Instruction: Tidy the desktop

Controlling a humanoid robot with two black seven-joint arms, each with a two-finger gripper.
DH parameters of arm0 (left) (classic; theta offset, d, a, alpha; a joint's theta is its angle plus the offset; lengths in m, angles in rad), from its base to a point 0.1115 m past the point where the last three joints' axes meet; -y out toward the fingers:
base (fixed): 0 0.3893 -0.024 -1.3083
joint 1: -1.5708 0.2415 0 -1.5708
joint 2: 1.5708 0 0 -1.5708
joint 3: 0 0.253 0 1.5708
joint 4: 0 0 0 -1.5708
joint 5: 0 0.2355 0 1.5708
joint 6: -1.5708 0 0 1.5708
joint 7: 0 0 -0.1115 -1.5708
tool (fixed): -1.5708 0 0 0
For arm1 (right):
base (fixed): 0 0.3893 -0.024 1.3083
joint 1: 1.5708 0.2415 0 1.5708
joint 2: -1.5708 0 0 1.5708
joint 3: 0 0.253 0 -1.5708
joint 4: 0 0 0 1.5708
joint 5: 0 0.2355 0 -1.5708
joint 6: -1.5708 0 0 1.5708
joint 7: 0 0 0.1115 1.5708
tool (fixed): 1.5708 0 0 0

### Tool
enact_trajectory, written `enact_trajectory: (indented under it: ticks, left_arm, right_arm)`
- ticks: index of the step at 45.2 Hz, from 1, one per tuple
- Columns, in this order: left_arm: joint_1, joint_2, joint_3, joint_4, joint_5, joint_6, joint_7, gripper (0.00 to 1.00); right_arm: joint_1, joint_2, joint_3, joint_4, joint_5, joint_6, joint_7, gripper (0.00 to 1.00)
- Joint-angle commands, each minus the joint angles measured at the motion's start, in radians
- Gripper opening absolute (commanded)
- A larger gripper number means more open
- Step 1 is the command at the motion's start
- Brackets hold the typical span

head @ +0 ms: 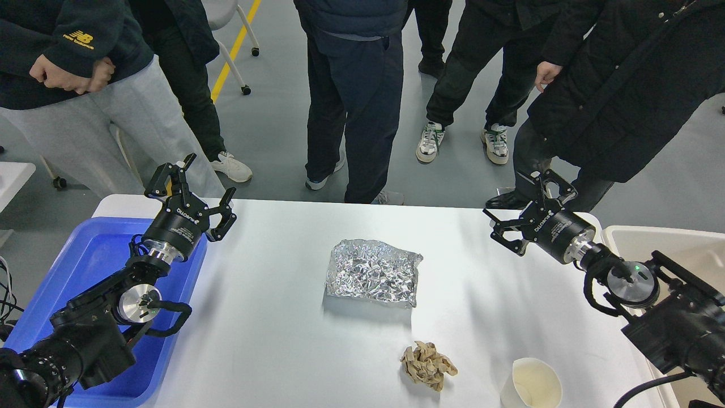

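The white desktop [272,317] fills the middle of the head view. On it lie a crumpled silver foil bag [372,272] at the centre, a crumpled brown paper ball [427,365] nearer the front, and a white paper cup [531,385] at the front right. My left gripper [198,190] hovers open above the desktop's far left corner, beside the blue tray, with nothing between its fingers. My right gripper [524,212] hangs open and empty over the far right corner. Both grippers are well apart from the three items.
A blue plastic tray [90,255] sits at the left edge, partly under my left arm. A beige bin [651,243] stands at the right edge behind my right arm. Several people stand close along the far side of the desktop.
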Motion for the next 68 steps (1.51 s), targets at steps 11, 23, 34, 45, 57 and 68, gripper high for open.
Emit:
enact_trajectory:
  ticks: [11,23,34,45,57,68]
  left_arm:
    - [0.0,0.0,0.0,0.0,0.0,0.0,0.0,1.0]
    - [0.0,0.0,0.0,0.0,0.0,0.0,0.0,1.0]
    - [0.0,0.0,0.0,0.0,0.0,0.0,0.0,1.0]
    - [0.0,0.0,0.0,0.0,0.0,0.0,0.0,1.0]
    - [-0.002,0.0,0.0,0.0,0.0,0.0,0.0,1.0]
    - [-0.002,0.0,0.0,0.0,0.0,0.0,0.0,1.0]
  right_arm:
    - [-0.002,0.0,-0.003,0.003,-0.001,0.0,0.0,1.0]
    - [-0.003,-0.006,-0.004,0.008,-0.001,0.002,0.0,1.0]
    - [-0.002,-0.009,-0.012,0.017,-0.007,0.002,0.0,1.0]
    - [0.005,-0.077,-0.012,0.084,-0.01,0.002,-0.003,1.0]
    - [0.011,-0.152,-0.04,0.202,-0.093,-0.009,-0.008,1.0]
    - [0.021,-0.229,-0.072,0.382,-0.246,-0.066,-0.017,1.0]
